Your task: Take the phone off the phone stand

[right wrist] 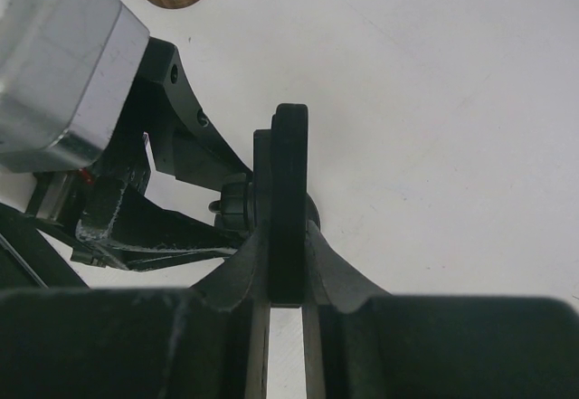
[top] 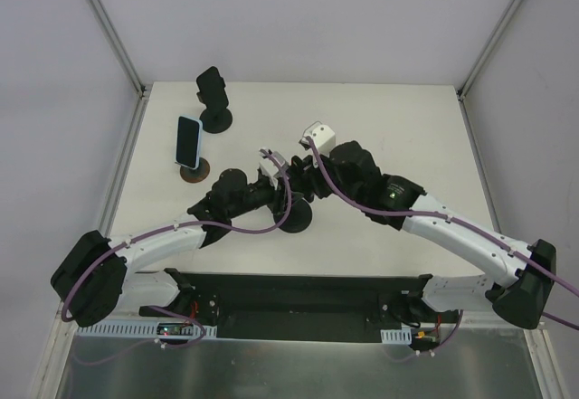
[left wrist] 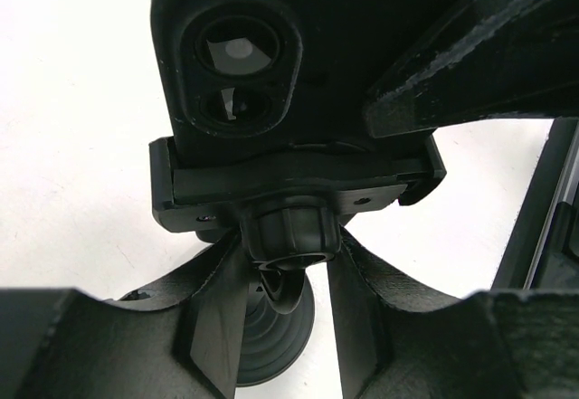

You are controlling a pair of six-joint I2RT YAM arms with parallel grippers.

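Phone (left wrist: pixel 240 64) sat in stand (left wrist: pixel 289 191), centre of top view. We had right pincer (right wrist: pixel 288 241) clamped on phone edge for pulling; left pincer (left wrist: pixel 289 259) gripped stand neck, likely to brace.

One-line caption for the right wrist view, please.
Right gripper pinches the black phone edge-on, phone seated in its stand.
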